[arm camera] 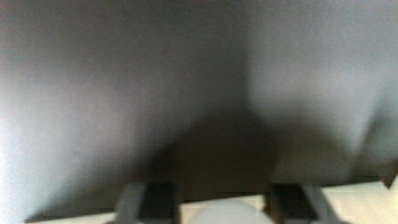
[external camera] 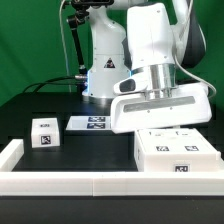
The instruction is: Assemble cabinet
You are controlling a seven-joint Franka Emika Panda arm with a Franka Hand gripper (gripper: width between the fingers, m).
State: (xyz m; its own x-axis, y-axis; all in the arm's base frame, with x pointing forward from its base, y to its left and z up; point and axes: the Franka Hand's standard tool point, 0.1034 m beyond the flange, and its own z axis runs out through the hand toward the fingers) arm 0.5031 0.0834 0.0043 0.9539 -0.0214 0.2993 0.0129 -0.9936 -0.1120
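In the exterior view, the cabinet box (external camera: 176, 153) was found lying flat on the black counter (external camera: 60, 100), towards the exterior view's right and just behind the front border rail (external camera: 100, 183). Its long axis was judged to run across the view, roughly parallel to that rail, with tagged faces turned upward and towards the camera. A small tagged block (external camera: 43, 133) was seen standing on its own well apart from the box, towards the exterior view's left, with the marker board (external camera: 90, 123) lying between and behind them. Two tagged door panels could be seen fitted to the box, so the assembly was judged to be well along, with the block and any further panels yet to be joined. The arm (external camera: 158, 60) was positioned just behind the box, its jaws hidden behind the box. In the wrist view, a blurred grey surface filled the picture and could not be identified. The two dark fingers (arm camera: 143, 203) were seen slightly apart, and nothing could be made out gripped between them, so the jaws were taken to be released.
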